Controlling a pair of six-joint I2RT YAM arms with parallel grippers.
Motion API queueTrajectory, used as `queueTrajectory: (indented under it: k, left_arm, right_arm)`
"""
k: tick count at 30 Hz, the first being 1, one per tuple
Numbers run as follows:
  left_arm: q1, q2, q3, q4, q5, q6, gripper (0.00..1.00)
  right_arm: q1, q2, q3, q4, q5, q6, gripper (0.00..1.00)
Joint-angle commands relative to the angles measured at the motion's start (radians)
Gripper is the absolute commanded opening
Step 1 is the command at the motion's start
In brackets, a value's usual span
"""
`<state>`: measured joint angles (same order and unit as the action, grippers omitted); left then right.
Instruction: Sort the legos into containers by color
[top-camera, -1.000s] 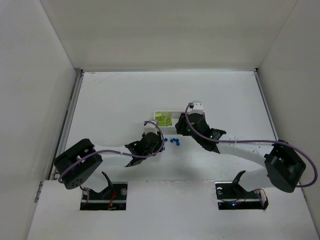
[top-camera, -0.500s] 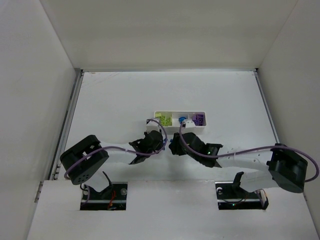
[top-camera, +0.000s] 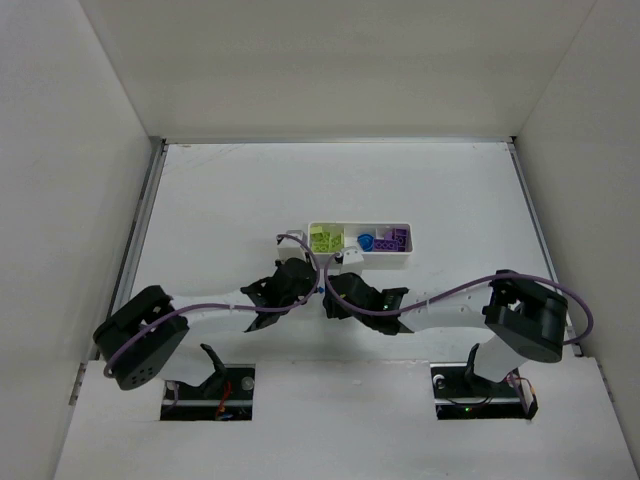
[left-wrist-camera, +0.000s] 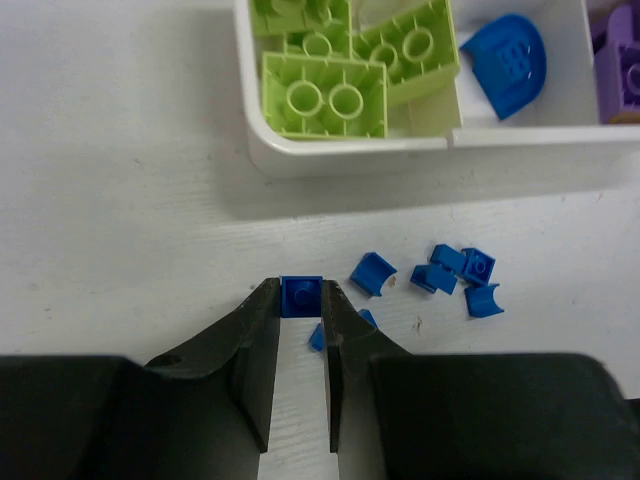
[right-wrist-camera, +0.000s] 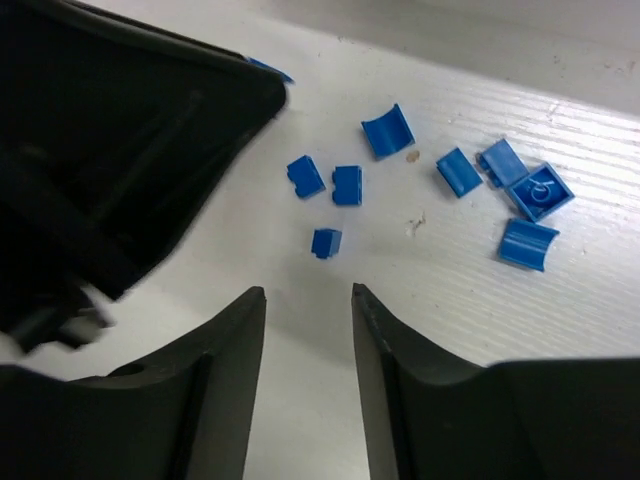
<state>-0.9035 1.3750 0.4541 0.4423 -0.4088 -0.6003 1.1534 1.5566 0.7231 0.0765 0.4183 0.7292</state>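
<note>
The white three-compartment tray (top-camera: 404, 256) holds yellow-green bricks (left-wrist-camera: 325, 95) at the left, a blue piece (left-wrist-camera: 508, 62) in the middle and purple bricks (top-camera: 392, 240) at the right. Several tiny blue bricks (left-wrist-camera: 462, 272) lie loose on the table in front of it. My left gripper (left-wrist-camera: 302, 292) is shut on a small blue brick (left-wrist-camera: 302, 296) at its fingertips, low over the table. My right gripper (right-wrist-camera: 308, 292) is open and empty, just short of one small blue brick (right-wrist-camera: 325, 242). In the top view the left gripper (top-camera: 306, 284) and right gripper (top-camera: 331, 293) sit close together.
In the right wrist view the left gripper's black body (right-wrist-camera: 110, 150) fills the upper left, close beside the loose blue bricks (right-wrist-camera: 460, 170). White enclosure walls stand on three sides of the table.
My right gripper has come back from over the tray down to the loose blue bricks. My left gripper has shifted slightly towards the tray, beside the right one.
</note>
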Motion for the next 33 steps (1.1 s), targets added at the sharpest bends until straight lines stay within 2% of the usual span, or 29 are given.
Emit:
queueTrajectory:
  k: [1,11,17,21,25,28,33]
  left_arm:
    - [0.034,-0.114,-0.034,-0.016,-0.022,-0.029,0.13]
    - [0.081,-0.395,-0.068,-0.082,-0.016,-0.065,0.13]
    - [0.097,-0.441,-0.055,-0.083,0.011,-0.067,0.14]
    - [0.097,-0.41,-0.016,-0.065,0.036,-0.073,0.14]
    - [0.088,-0.341,0.038,-0.018,0.07,-0.073,0.14]
    - [0.055,-0.242,0.104,0.033,0.094,-0.072,0.14]
    - [0.007,-0.055,0.224,0.104,0.114,-0.047,0.15]
  right_arm:
    - [0.007,0.034,0.05,0.022,0.05,-0.007,0.43]
    - [0.007,0.128,0.148,-0.076,0.125,-0.004,0.35]
    - [0.002,0.157,0.183,-0.121,0.132,0.006,0.2]
    - [0.004,0.111,0.159,-0.121,0.169,0.012,0.16]
    - [0.004,-0.024,0.082,-0.118,0.197,0.024,0.16]
    - [-0.014,-0.157,0.006,-0.109,0.198,0.027,0.17]
    - [-0.114,-0.328,-0.099,-0.116,0.183,0.022,0.17]
